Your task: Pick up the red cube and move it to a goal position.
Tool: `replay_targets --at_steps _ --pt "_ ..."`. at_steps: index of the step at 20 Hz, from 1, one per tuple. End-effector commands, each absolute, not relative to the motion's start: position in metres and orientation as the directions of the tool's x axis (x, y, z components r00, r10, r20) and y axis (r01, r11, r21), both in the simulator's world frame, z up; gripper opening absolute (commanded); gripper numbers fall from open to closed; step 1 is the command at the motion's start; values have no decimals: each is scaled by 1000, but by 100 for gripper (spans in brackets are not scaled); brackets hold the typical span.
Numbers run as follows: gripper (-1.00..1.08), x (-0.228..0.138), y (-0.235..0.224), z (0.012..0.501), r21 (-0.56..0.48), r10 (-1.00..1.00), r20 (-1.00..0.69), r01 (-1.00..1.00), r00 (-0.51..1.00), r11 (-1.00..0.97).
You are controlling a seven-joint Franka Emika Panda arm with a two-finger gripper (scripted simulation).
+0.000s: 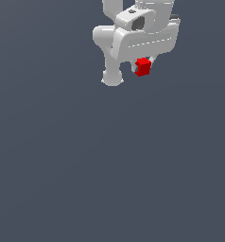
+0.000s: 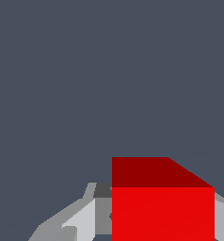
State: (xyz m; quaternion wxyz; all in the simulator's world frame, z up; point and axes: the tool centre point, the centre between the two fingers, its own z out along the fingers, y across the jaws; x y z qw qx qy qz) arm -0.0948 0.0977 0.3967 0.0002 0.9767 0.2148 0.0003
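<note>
Filling the lower right of the wrist frame, the red cube (image 2: 163, 207) is seen closest to the lens, its lit front face square-on and a darker top face slanting away above it. Grey-white fingers (image 2: 81, 221) are made out on either side of it, pressed up against its flanks; the cube is taken to be clamped between them. Beyond the cube, only flat slate-grey ground is shown, with no marker.

In the exterior view the gripper (image 1: 143, 70) is placed in the upper centre of the frame, with the cube tucked beneath the white hand body. A rounded white link (image 1: 112, 75) of the arm hangs just to the left of it in that frame. Whether the cube is lifted clear of the surface cannot be told; no shadow or edge is given.

Step judged in hand: carry phase, the grasp already made. No goal marker is visible in either view, so its location cannot be stated. The next move is judged to call for a steady transport with the clamp kept firm, and release only at the target.
</note>
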Motion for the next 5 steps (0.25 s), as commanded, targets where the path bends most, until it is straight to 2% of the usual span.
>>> replay_targets --at_steps 1,5 --pt "-100 -95 98 399 0 419 0 419 908 -908" --pt "-100 -93 98 396 0 419 0 419 908 -908"
